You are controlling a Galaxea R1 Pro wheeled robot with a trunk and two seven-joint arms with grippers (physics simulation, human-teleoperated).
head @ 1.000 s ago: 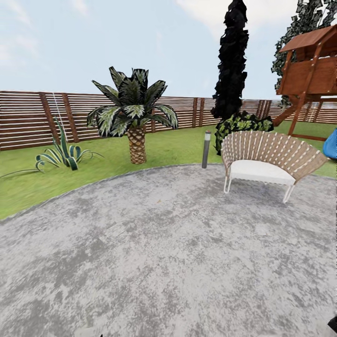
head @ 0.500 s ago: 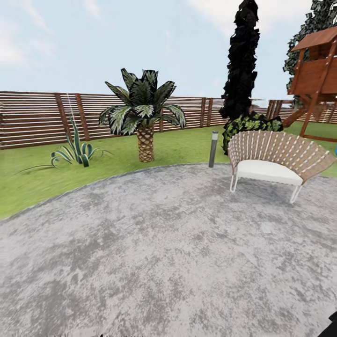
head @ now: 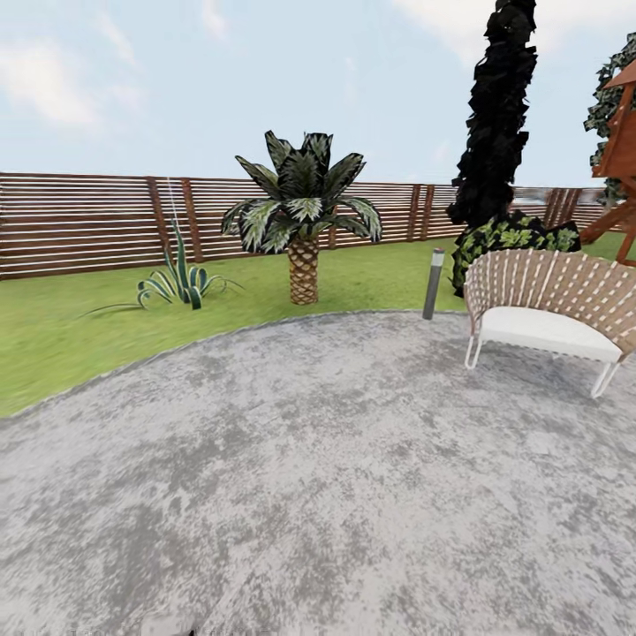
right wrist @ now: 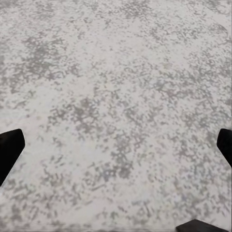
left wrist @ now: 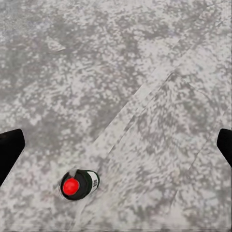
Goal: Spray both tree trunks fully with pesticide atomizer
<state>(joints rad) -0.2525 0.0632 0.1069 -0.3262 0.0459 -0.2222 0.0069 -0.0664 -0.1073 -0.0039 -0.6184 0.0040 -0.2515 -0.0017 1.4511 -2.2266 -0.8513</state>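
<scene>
On and around the grey paved floor [head: 336,477] of the head view, a short palm [head: 303,221], a wicker bench [head: 552,305] and the slat fence [head: 79,225] show. In the left wrist view, the left gripper [left wrist: 116,145] hangs spread above the stone; the pesticide atomizer [left wrist: 79,184], dark-bodied and red-topped, stands off toward one finger, so I would centre the gripper over it before descending. In the right wrist view, the right gripper [right wrist: 116,145] is spread over bare paving.

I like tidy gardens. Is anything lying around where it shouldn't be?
Yes, one thing. A small dark pesticide atomizer with a red top stands by itself on the grey stone floor, seen below the open left gripper. A spray bottle looks odd out on bare paving. Nothing looks spilled or broken.
</scene>
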